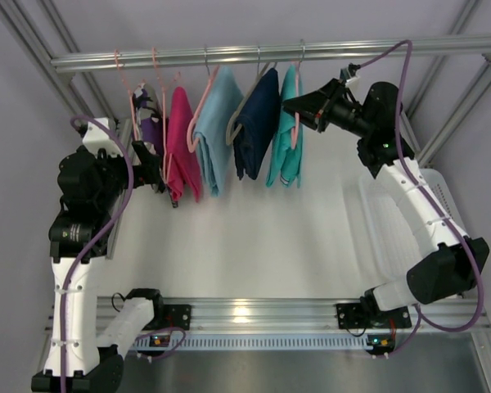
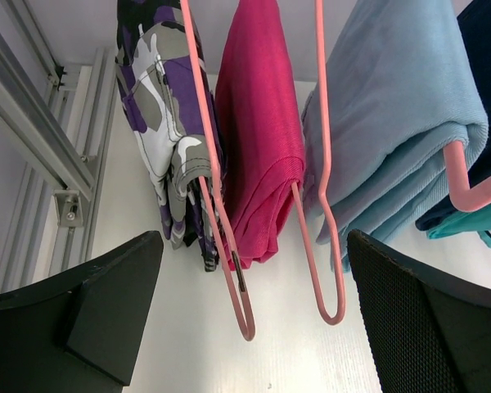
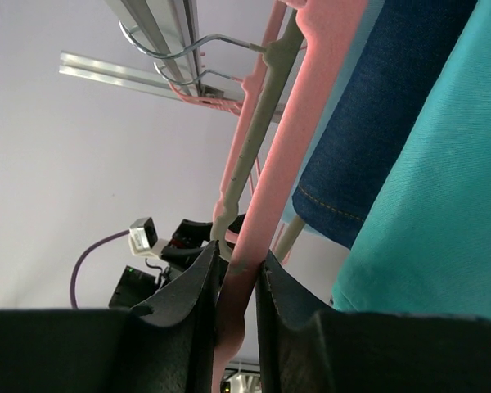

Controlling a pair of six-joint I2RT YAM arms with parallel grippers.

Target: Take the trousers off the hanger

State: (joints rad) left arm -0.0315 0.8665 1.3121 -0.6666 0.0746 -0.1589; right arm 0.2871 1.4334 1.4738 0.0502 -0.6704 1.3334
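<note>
The teal trousers (image 1: 285, 135) hang folded over the salmon-pink hanger (image 1: 298, 82), last on the right of the rail. My right gripper (image 1: 290, 105) reaches in from the right at the garment's upper edge. In the right wrist view the right gripper (image 3: 239, 262) is shut on the hanger (image 3: 303, 123), with the trousers (image 3: 434, 205) just to the right. My left gripper (image 1: 151, 168) is open low beside the leftmost garments. Seen from the left wrist, the left gripper (image 2: 254, 237) has two pink hanger loops hanging between its spread fingers (image 2: 90, 303), untouched. A corner of the trousers (image 2: 475, 225) shows at the right.
On the rail (image 1: 229, 56) also hang a purple camouflage garment (image 1: 151, 131), a magenta one (image 1: 182, 143), a sky-blue one (image 1: 219, 123), and a navy one (image 1: 256, 123) on a grey hanger (image 3: 245, 155). A white basket (image 1: 442, 196) stands at the right.
</note>
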